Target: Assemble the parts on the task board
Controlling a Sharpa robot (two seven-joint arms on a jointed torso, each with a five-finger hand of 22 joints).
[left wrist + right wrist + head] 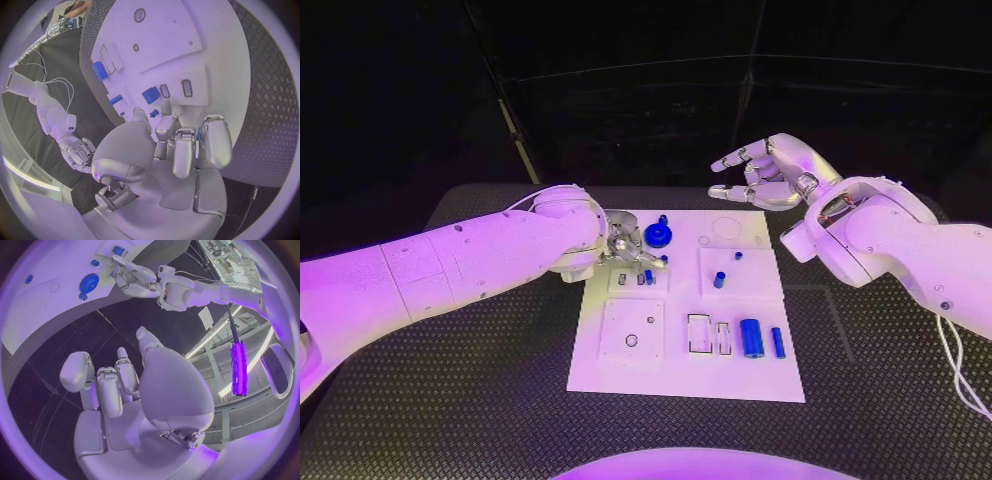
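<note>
left hand (626,250) over the board's (625,372) far left part, fingers curled near a small blue part (648,276), right hand (764,172) raised past the board's far edge, fingers apart, empty

Looks like a robotics lab or test cell. Black textured table (473,400), dark framed enclosure behind it, ceiling strip lights (212,335) and loose cables (47,75).

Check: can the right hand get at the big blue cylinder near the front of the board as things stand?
Probably yes. The right hand hangs open above the board's far edge, holding nothing. The blue cylinder lies uncovered on the right side, and the left hand is busy on the other side.
</note>
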